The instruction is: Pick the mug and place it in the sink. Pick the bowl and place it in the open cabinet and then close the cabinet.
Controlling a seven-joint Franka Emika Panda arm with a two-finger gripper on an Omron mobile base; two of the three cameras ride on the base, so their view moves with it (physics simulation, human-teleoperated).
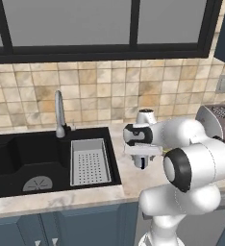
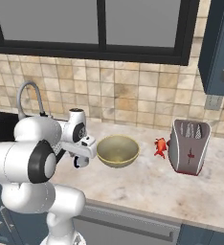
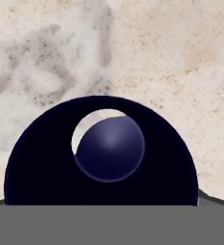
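Gripper [image 2: 80, 161] hangs with jaws spread wide, nothing held, directly over the dark mug [image 3: 102, 153] on the counter [image 2: 147, 186], beside the bowl [image 2: 117, 150]. Mug looks rigid, glossy, likely slippery: pinch its rim wall.

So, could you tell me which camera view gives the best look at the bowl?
The right base view: the bowl sits whole and unobstructed on the counter there. In the left base view the arm blocks it, and the hand view looks down at other things.
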